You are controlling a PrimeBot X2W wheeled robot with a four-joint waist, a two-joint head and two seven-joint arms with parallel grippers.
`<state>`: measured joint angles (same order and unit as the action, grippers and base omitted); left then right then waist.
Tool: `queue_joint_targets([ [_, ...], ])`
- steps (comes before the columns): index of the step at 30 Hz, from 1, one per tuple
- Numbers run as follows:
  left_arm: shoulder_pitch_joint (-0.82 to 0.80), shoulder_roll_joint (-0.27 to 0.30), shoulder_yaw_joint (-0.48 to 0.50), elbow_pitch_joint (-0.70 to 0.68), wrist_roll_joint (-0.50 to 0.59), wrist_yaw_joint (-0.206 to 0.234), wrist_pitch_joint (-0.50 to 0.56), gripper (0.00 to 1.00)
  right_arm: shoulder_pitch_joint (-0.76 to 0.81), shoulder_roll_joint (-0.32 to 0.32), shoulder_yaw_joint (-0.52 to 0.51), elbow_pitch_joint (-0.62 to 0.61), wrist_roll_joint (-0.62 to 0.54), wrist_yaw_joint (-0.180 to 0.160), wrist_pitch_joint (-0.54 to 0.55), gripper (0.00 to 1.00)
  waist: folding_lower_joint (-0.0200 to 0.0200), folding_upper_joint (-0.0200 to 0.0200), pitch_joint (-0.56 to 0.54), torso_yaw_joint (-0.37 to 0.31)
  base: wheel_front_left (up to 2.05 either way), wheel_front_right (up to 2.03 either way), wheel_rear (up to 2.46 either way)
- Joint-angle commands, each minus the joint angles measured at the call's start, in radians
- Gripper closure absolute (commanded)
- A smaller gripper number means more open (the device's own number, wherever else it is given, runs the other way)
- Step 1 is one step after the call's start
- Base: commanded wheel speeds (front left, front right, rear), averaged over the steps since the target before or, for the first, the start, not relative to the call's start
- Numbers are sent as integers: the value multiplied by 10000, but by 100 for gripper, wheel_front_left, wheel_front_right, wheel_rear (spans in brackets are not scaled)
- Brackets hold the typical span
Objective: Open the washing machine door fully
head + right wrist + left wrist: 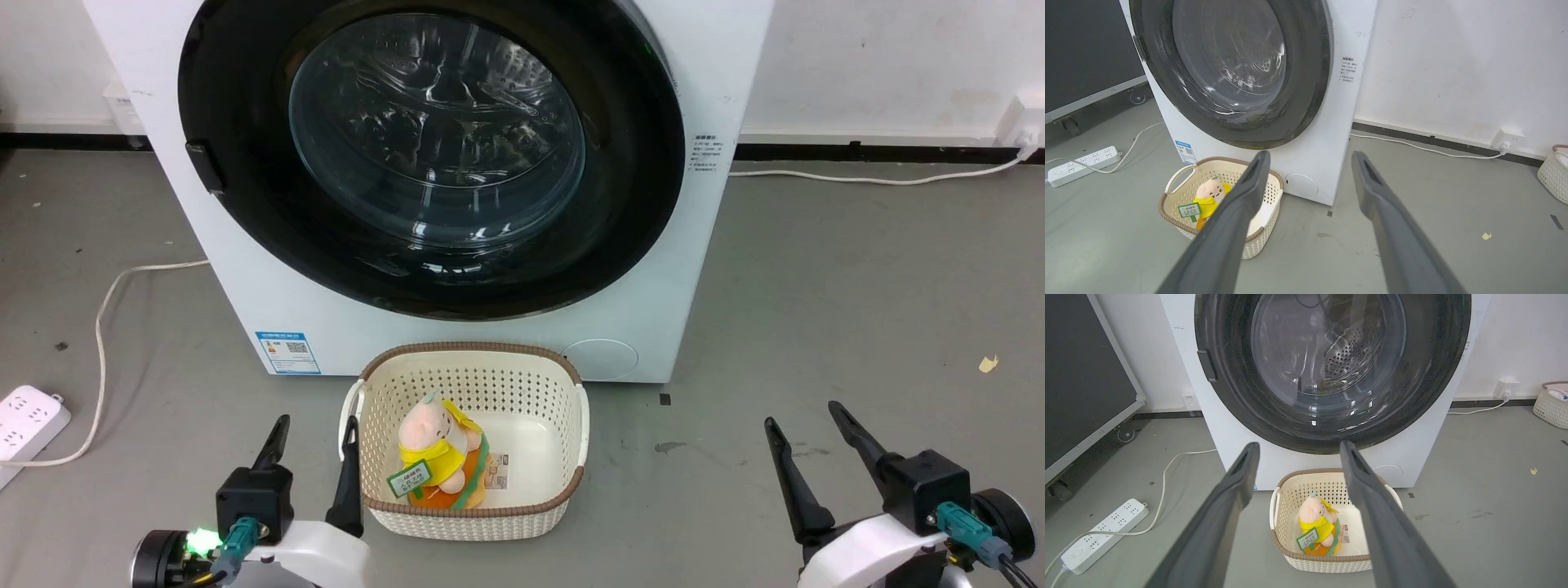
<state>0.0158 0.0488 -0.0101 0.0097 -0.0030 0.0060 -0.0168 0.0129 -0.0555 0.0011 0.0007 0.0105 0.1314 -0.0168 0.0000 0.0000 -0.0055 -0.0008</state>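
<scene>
The washing machine (694, 269) is white and stands on the grey floor in front of me. The washing machine door (637, 163), a glossy black ring around a bulging glass bowl, lies flat against the front, with a small black handle (204, 167) on its left edge. My left gripper (317, 420) is low at the left, fingers apart and holding nothing, well short of the machine. My right gripper (802, 413) is low at the right, open and empty too. The left gripper (1298, 444) points at the door's lower rim, while the right gripper (1310, 153) points at the machine's right corner.
A cream perforated basket (473, 384) holding a plush toy (437, 445) sits on the floor right below the door, between my grippers. A white power strip (28, 420) and its cable lie at the left. A dark wheeled panel (1081, 375) stands further left, another basket (1551, 406) far right.
</scene>
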Motion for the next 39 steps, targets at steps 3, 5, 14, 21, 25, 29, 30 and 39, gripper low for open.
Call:
queue_joint_targets([
  [3, -8, 10, -41, 68, 12, 54, -136, 0, 22, 6, 1, 42, 131, -1, -137, 0, 0, 0, 1, 4, 0, 0, 0],
  [5, -35, 25, -101, 98, 13, 82, -240, 0, -61, 8, 3, 53, 345, -1, -242, 0, 0, 0, 39, 19, 0, 0, 0],
  [14, -279, 61, -281, 116, 23, 175, -512, 0, -885, -246, -2, 157, 1483, -2, -279, 0, 0, 0, 448, 144, 0, 0, 0],
  [21, -505, 90, -378, 106, 23, 237, -658, 0, -1629, -398, -171, 293, 2318, -2, -120, 0, 0, 0, 773, 253, 0, 0, 0],
  [25, -637, 97, -445, 102, 17, 274, -741, 0, -2107, -411, -303, 415, 2864, -3, 42, 0, 0, 0, 972, 329, 0, 0, 0],
  [29, -766, 102, -511, 98, 5, 316, -825, 0, -2625, -308, -549, 577, 3553, -3, 261, 0, 0, 0, 1181, 414, 0, 0, 0],
  [30, -822, 104, -541, 101, -3, 338, -867, 0, -2918, -242, -714, 683, 3929, -3, 402, 0, 0, 0, 1282, 456, 0, 0, 0],
  [39, -1037, 114, -678, 125, -28, 411, -1034, 0, -4134, -104, -1384, 1375, 5166, -3, 910, 100, 0, 0, 1660, 666, 0, 0, 0],
])
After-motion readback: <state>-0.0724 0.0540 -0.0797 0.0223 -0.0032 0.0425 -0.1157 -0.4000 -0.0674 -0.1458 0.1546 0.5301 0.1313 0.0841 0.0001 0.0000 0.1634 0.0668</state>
